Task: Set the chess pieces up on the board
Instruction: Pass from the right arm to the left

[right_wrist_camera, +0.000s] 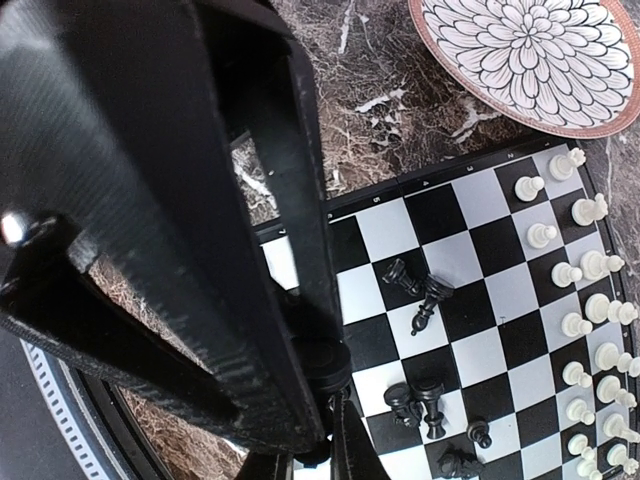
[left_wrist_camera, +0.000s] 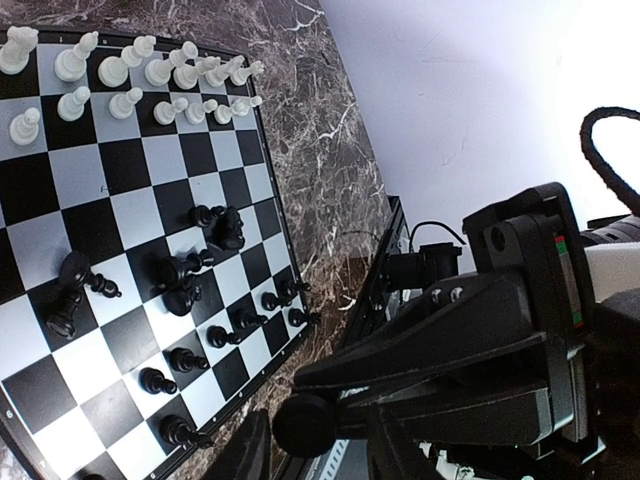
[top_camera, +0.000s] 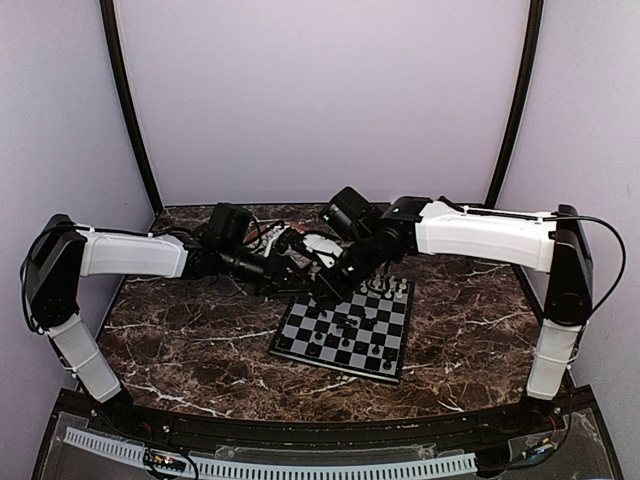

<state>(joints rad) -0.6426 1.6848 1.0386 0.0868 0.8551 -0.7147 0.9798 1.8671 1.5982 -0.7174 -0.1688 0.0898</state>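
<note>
The board (top_camera: 300,337) (left_wrist_camera: 120,210) (right_wrist_camera: 480,300) lies mid-table. White chess pieces (left_wrist_camera: 130,75) (right_wrist_camera: 590,330) (top_camera: 388,288) stand in two rows along its far right edge. Black chess pieces (left_wrist_camera: 180,280) (right_wrist_camera: 420,300) are scattered over the other half, some tipped over. Above the board's far left corner, my right gripper (top_camera: 325,292) (right_wrist_camera: 325,420) is shut on a black piece (left_wrist_camera: 304,424) (right_wrist_camera: 326,362), held sideways. My left gripper (top_camera: 298,272) (left_wrist_camera: 320,455) meets it there, fingers (left_wrist_camera: 252,450) apart on either side of that piece's round base.
A round plate (right_wrist_camera: 530,50) (top_camera: 322,243) with a white petal pattern and brown rim sits just behind the board. Both arms crowd the board's far left corner. Dark marble tabletop (top_camera: 190,340) surrounds the board; walls close in the back and sides.
</note>
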